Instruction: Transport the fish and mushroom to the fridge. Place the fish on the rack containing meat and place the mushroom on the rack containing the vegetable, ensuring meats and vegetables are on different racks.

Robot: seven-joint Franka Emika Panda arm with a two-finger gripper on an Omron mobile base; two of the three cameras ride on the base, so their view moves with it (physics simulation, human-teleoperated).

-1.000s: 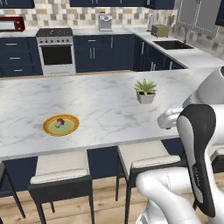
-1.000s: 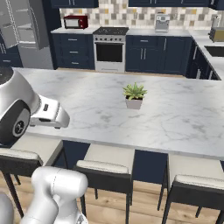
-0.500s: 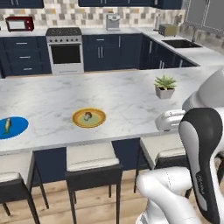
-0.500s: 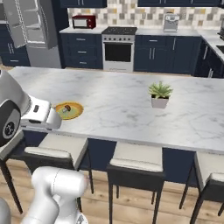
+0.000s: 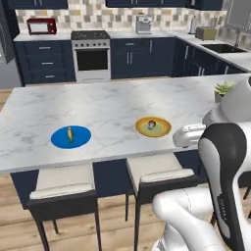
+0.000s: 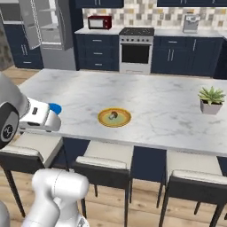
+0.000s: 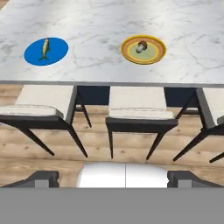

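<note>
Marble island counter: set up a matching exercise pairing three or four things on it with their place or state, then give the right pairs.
Things:
1. small yellowish fish
2. brown-capped mushroom
3. green potted plant in a white pot
4. robot's pincer

Places or states:
A. on the round yellow plate
B. open, holding nothing
C. on the round blue plate
D. standing straight on the white marble island counter, far from both plates

Pairs: 1-C, 2-A, 3-D, 4-B
</note>
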